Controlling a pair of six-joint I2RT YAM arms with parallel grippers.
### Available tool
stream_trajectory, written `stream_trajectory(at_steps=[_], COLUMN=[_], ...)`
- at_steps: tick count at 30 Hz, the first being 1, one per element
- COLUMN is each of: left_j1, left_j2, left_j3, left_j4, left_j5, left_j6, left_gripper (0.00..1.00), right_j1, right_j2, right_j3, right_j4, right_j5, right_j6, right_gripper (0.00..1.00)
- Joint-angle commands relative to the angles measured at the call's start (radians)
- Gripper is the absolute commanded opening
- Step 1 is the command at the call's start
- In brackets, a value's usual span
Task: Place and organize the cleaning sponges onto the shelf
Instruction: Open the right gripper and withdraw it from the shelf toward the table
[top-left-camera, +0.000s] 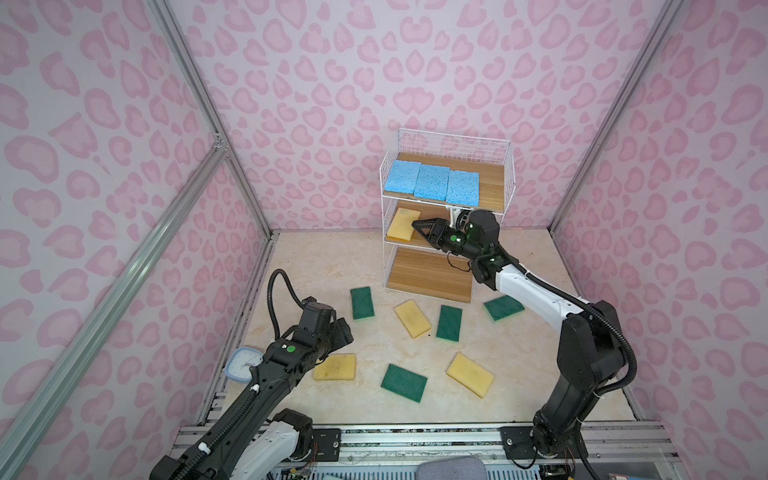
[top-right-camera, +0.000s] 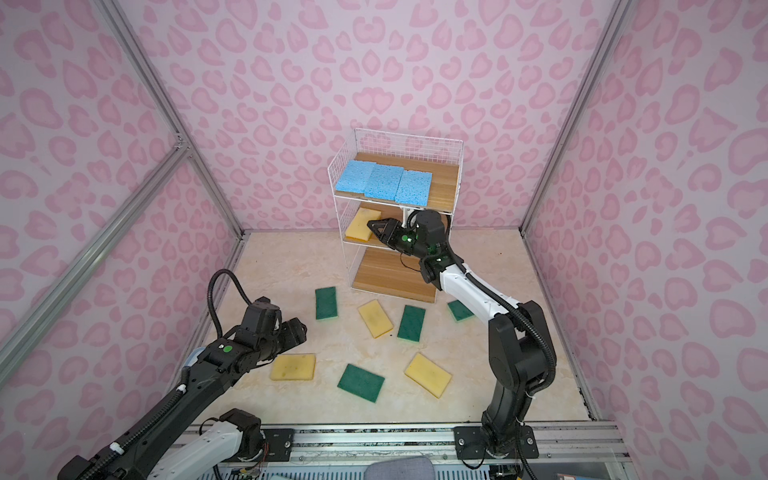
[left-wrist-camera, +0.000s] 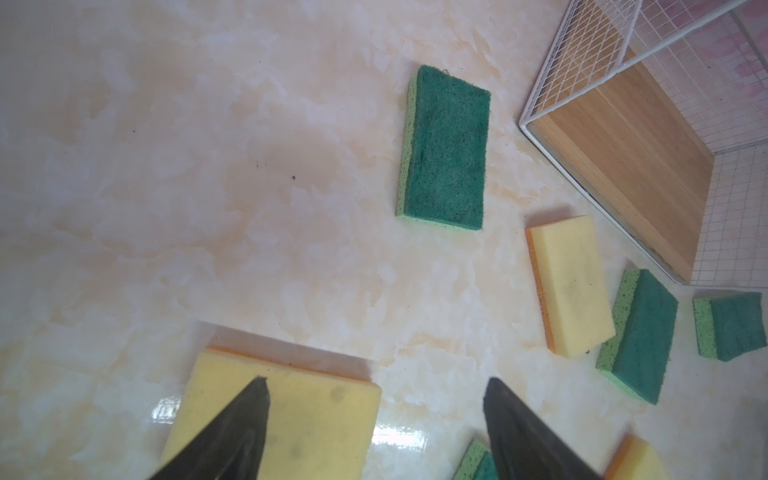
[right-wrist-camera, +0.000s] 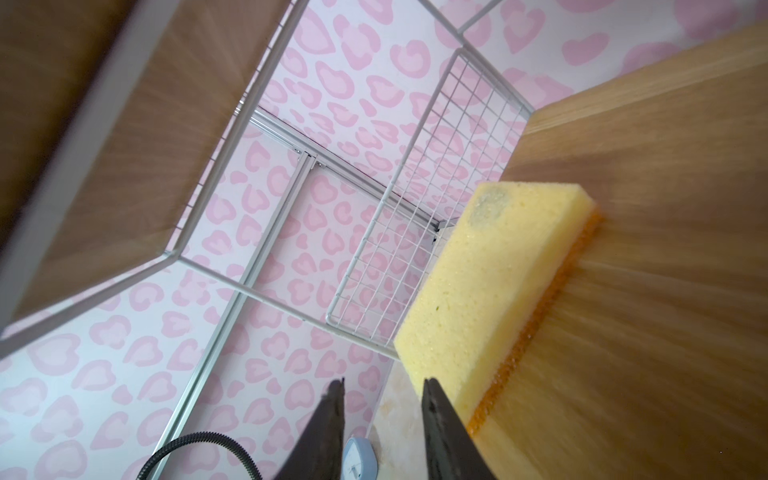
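Note:
The shelf (top-left-camera: 492, 183) (top-right-camera: 446, 178) stands at the back, its wire frame white and its boards wooden. Three blue sponges (top-left-camera: 432, 183) (top-right-camera: 384, 183) lie side by side on the top board. One yellow sponge (top-left-camera: 401, 224) (right-wrist-camera: 498, 282) lies on the middle board. My right gripper (top-left-camera: 415, 224) (right-wrist-camera: 382, 384) reaches into that tier beside the sponge, jaws apart with nothing between them. Three yellow and several green sponges lie scattered on the floor. My left gripper (top-left-camera: 347, 332) (left-wrist-camera: 376, 382) hovers open over a yellow sponge (top-left-camera: 336, 367) (left-wrist-camera: 299, 415) at the front left.
On the floor lie green sponges (top-left-camera: 361, 303) (top-left-camera: 449, 323) (top-left-camera: 503, 308) (top-left-camera: 404, 382) and yellow sponges (top-left-camera: 412, 318) (top-left-camera: 470, 375). A pale blue clock (top-left-camera: 241, 365) sits by the left wall. The bottom board (top-left-camera: 430, 274) is bare. Patterned walls enclose the cell.

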Motion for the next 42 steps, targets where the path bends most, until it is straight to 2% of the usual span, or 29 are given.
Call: stream_trajectory(at_steps=[1, 8, 16, 24, 29, 35, 42], left_j1=[0.002, 0.002, 0.002, 0.002, 0.000, -0.015, -0.112], left_j2=[-0.010, -0.017, -0.022, -0.085, -0.085, -0.038, 0.091], left_j3=[-0.001, -0.017, -0.052, -0.109, -0.148, -0.211, -0.232], left_j4=[-0.002, -0.019, -0.071, -0.069, -0.039, 0.046, 0.210], left_j5=[-0.004, 0.001, -0.030, -0.024, -0.007, 0.015, 0.017], left_j6=[0.005, 0.010, 0.011, -0.036, -0.052, -0.071, -0.112], left_gripper=[0.83, 0.83, 0.83, 0.82, 0.80, 0.78, 0.78], right_j1=[0.000, 0.001, 0.037, 0.130, 0.167, 0.193, 0.193], right_j2=[-0.030, -0.095, -0.154, -0.201, -0.236, -0.294, -0.343], right_j3=[-0.033, -0.119, -0.189, -0.211, -0.265, -0.314, -0.391], right_j4=[0.047, 0.042, 0.020, -0.243, -0.279, -0.303, -0.311], right_j5=[0.004, 0.018, -0.001, 0.075, 0.110, 0.120, 0.093], right_j6=[0.055, 0.049, 0.058, -0.167, -0.223, -0.269, -0.292], right_gripper=[0.34, 0.35, 0.40, 0.49, 0.54, 0.65, 0.70])
